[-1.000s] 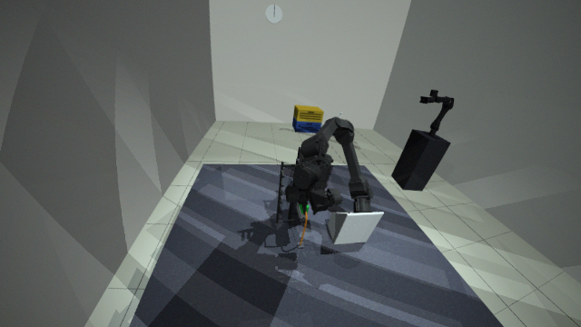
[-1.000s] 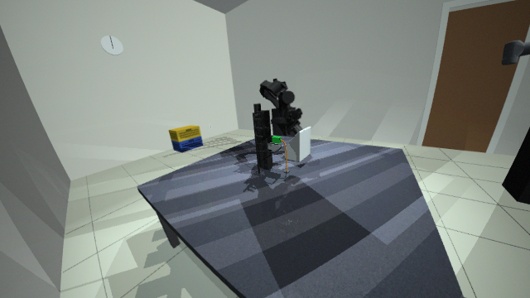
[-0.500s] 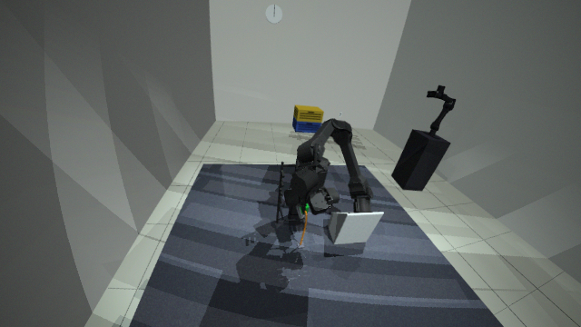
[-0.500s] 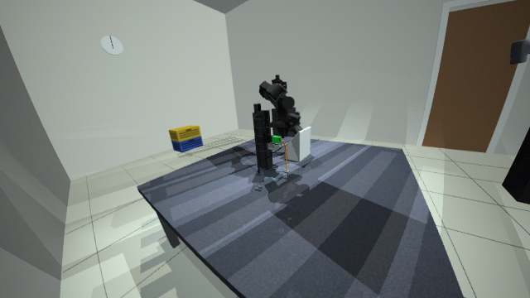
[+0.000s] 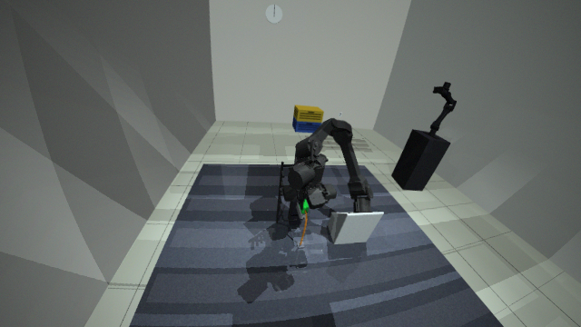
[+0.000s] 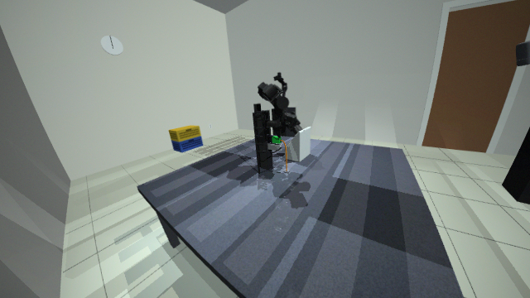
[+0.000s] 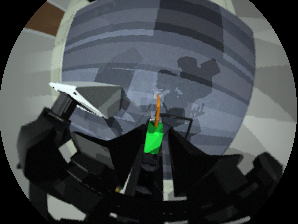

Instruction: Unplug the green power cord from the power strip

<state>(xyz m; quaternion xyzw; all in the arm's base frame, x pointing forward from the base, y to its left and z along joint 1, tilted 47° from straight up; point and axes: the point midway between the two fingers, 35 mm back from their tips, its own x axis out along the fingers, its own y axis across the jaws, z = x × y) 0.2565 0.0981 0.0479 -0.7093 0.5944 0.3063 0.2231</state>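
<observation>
Green plug [image 5: 305,207] [image 6: 276,140] [image 7: 154,138] appears lined up between the fingertips of the gripper [image 5: 304,210] [image 6: 277,136] [image 7: 157,128], part-open and holding nothing; its orange cord [image 5: 305,229] [image 6: 286,157] [image 7: 157,111] trails outward, away from the gripper.

Arm [image 5: 340,129] [image 6: 281,103] [image 7: 36,142] arched over, claw [image 5: 305,205] [image 6: 277,137] [image 7: 157,128] partly open.

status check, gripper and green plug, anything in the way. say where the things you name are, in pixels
Gripper [image 7: 157,128] part open, nothing gripped. Green plug [image 5: 305,206] [image 6: 276,140] [image 7: 154,139] between the fingers in wrist view, apparently still in the black strip [image 6: 262,136]. Nothing seen blocking.
</observation>
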